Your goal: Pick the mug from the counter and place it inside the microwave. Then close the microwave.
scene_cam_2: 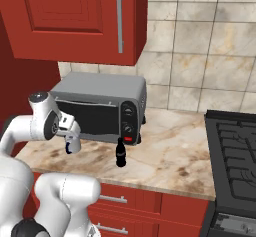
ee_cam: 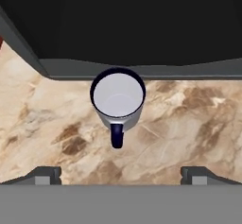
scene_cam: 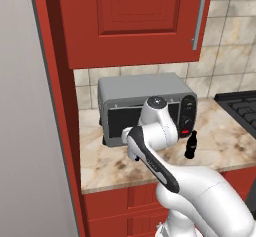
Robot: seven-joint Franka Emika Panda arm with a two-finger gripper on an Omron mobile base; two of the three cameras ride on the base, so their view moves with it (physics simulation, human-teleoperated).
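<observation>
Gripper [ee_cam: 121, 176] hangs over the mug [ee_cam: 117, 98], jaws spread wide, nothing held; one dark fingertip [ee_cam: 45, 175] sits at each lower corner of the hand view, well apart from the cup.

Mug stands upright on the counter [ee_cam: 189, 124], rim just beside the front edge of the grey appliance [scene_cam: 145, 103] behind it, dark handle pointing back toward the camera. In the right base view the hand [scene_cam_2: 71, 140] hovers low in front of that appliance's glass door, left of a small dark bottle [scene_cam_2: 120, 153].

Step in hand, as I read it: descend and grasp.

- Centre first: the mug sits above the midline between the fingers, so shift forward until the body lies between them.
- Fingers line up left-right of the cup, handle off-axis (good, no need to roll the wrist).
- Come straight down, close on the cylindrical wall, not the handle.
- Risk: the appliance front is close behind the rim; drifting forward could bump it or tip the mug.
- Lift vertically before any sideways move, and keep clear of the bottle.
</observation>
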